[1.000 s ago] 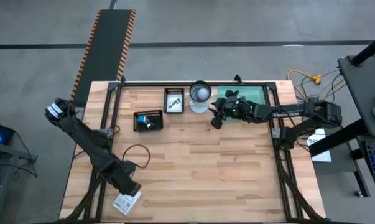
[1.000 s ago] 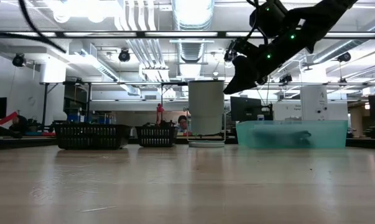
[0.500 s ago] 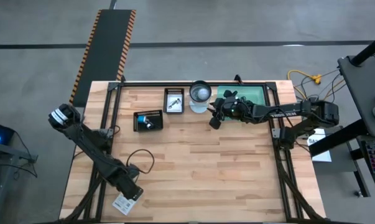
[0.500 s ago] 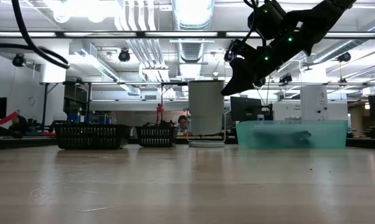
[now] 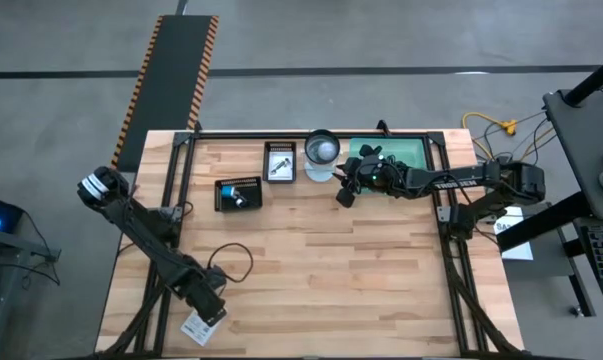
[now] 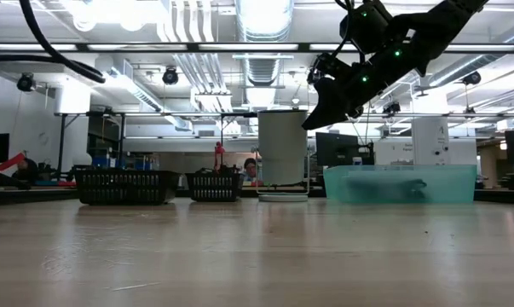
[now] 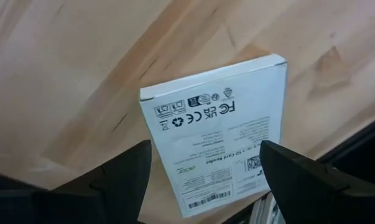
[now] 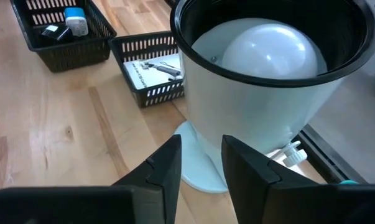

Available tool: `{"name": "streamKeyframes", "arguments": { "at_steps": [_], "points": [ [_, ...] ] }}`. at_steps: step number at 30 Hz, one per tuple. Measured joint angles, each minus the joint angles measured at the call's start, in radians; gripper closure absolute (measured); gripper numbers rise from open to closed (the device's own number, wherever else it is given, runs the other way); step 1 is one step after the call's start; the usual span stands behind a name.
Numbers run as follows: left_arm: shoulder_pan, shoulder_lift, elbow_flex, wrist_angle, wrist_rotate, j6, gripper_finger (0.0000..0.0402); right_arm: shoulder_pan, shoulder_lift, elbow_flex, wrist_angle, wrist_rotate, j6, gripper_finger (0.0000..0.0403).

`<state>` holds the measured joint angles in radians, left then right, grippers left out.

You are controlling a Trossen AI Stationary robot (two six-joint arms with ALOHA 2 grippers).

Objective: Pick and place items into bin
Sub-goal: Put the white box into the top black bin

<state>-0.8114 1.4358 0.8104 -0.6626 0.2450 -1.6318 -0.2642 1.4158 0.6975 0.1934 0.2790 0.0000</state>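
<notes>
Right now left gripper (image 5: 209,318) hangs wide open over white box (image 7: 215,134) at table edge, right gripper (image 8: 201,163) nearly closed, empty; clumsy grab could shove it off.

high view looks straight down on the table (image 5: 311,260); low view looks level across it; both share the white container (image 5: 322,152).

Right claw (image 8: 199,168) fingers narrowly apart above the tabletop (image 8: 56,130). Ahead: white container (image 8: 268,93) (pale dome inside). Two black baskets (image 8: 63,37) beyond.
</notes>
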Motion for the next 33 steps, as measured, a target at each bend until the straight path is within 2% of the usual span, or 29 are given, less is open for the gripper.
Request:
{"name": "streamKeyframes", "arguments": {
  "at_steps": [4, 10, 16, 24, 30, 33],
  "points": [
    [0.004, -0.004, 0.0, 0.0, 0.0, 0.088, 0.012, 0.0, 0.0, 0.0, 0.0, 0.0, 0.001, 0.0302],
    [0.004, -0.003, 0.0, -0.004, -0.006, 0.387, 0.012, 0.0, 0.0, 0.0, 0.0, 0.0, 0.034, 0.0304],
    [0.014, -0.003, -0.002, -0.006, -0.143, 0.636, 0.012, 0.0, 0.0, 0.0, -0.001, 0.0, 0.051, 0.0306],
    [0.013, 0.002, -0.013, 0.009, -0.118, 0.784, 0.0128, 0.0, 0.0, 0.0, -0.001, 0.0, 0.064, 0.0301],
    [0.013, 0.002, -0.035, 0.046, -0.112, 0.934, 0.0166, 0.0, 0.0, 0.0, -0.001, 0.0, 0.108, 0.0309],
    [0.013, 0.002, -0.065, 0.081, -0.111, 0.961, 0.0188, 0.0, 0.0, 0.0, -0.001, 0.0, 0.113, 0.0312]
  ]
}}
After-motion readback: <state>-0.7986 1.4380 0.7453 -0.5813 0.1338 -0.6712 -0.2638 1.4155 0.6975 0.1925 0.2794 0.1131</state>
